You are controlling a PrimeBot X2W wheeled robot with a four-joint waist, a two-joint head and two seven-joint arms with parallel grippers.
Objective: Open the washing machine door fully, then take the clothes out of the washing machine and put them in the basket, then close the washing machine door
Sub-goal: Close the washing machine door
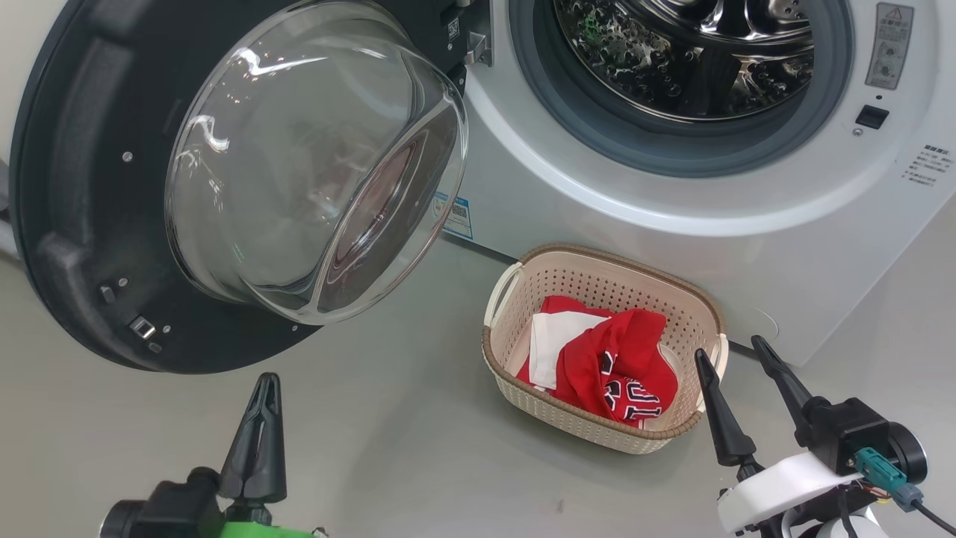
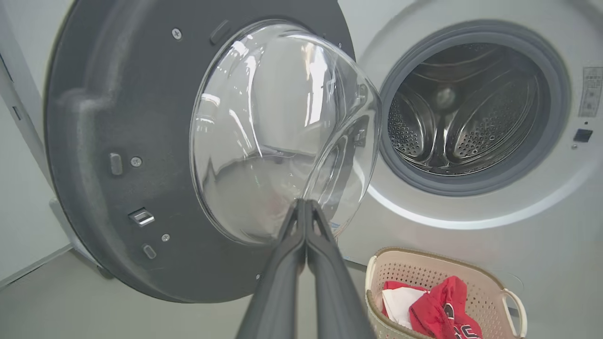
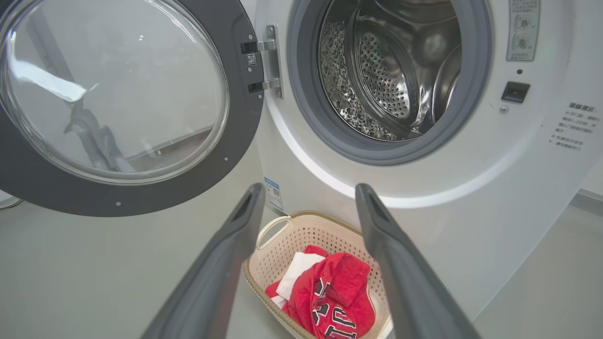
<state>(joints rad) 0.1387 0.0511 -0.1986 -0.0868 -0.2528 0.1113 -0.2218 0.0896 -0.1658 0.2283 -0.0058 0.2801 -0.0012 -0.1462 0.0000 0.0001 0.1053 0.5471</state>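
Laundry corner, contents counted

- 1 washing machine: white front-loader on a grey floor; 1 round opening ringed in grey rubber, 1 perforated steel drum behind it, 1 small blue label low on the front
- 1 washing machine door: swung wide open to the left of the opening, hung on a metal hinge; dark rim, 1 clear glass bowl bulging outwards
- 1 basket: cream, perforated, brown rim, 2 white side handles; set on the floor just in front of the machine, below the opening
- Clothes: 1 heap inside the basket, red with white parts and black-and-white lettering; number of pieces not to be told
- 2 grippers, 2 dark fingers each
 - left gripper: fingers pressed together, gripping nothing, tip just under the door's lower rim in the head view
 - right gripper: fingers spread wide, holding nothing, hanging by the basket's right end
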